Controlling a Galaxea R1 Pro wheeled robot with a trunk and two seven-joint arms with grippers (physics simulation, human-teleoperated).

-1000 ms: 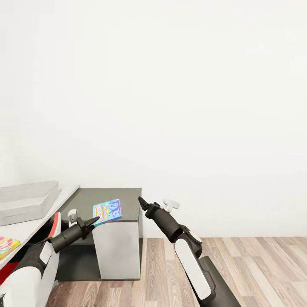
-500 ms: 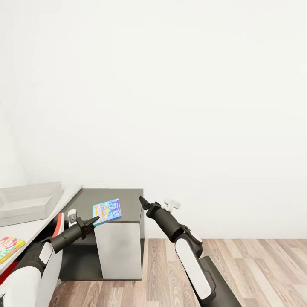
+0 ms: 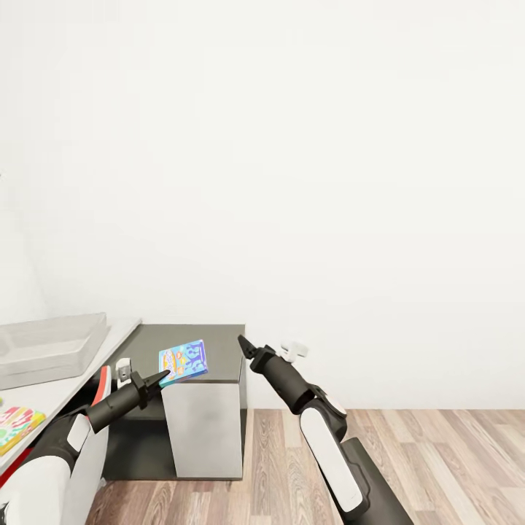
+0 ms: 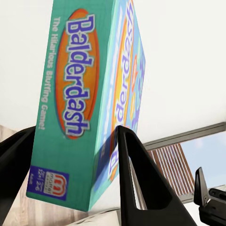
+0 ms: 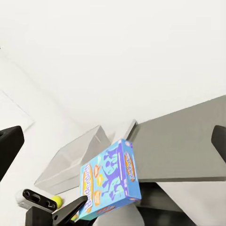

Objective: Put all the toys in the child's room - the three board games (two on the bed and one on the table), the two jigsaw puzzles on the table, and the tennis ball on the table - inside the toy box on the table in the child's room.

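From the head: left gripper clamped on the blue game box, grey bin off to its left, right gripper unclear; from the left wrist: box between the fingers; from the right wrist: fingers spread wide, ball beside the left gripper

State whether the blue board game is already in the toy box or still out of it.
Out. The blue board game is clamped in the left gripper, held up apart from the toy box on the table.

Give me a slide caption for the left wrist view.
Left claw gripping a teal Balderdash game box against a white wall.
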